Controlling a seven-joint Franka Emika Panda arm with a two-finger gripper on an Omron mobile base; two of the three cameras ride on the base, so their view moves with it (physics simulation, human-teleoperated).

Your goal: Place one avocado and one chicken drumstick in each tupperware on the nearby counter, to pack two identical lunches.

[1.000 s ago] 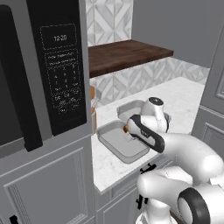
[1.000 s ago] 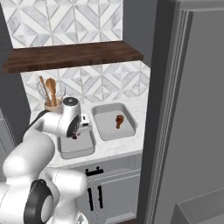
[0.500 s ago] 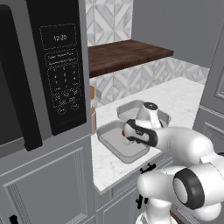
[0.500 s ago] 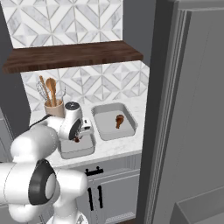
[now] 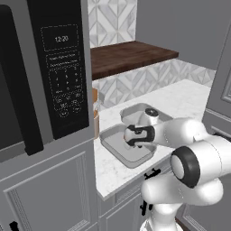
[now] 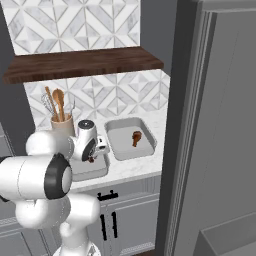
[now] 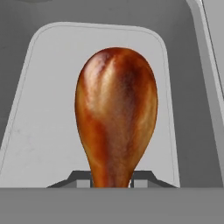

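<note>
My gripper [image 7: 112, 178] is shut on the thin end of a glossy reddish-brown chicken drumstick [image 7: 116, 109], which hangs just above the floor of a light-grey tupperware [image 7: 48, 96]. From the left base view, the gripper [image 5: 133, 138] sits over the nearer tupperware [image 5: 113, 146], with the second tupperware [image 5: 135, 110] behind it. From the right, the gripper [image 6: 92, 157] is above the left tupperware [image 6: 96, 171]. The right tupperware [image 6: 120, 150] holds another chicken drumstick [image 6: 136, 137]. Both trays rest on the white marbled counter [image 6: 135, 167]. The avocado is out of view.
A holder of wooden utensils [image 6: 61, 117] stands behind the left tray against the tiled wall. A dark wooden shelf [image 6: 85, 64] hangs over the counter. A microwave [image 5: 58, 76] in tall cabinetry borders the left, and grey cabinetry [image 6: 215, 125] borders the right.
The hand has sunk slightly toward the nearer tray with the drumstick still held, and the arm's elbow has risen. The trays and the other drumstick have stayed put.
</note>
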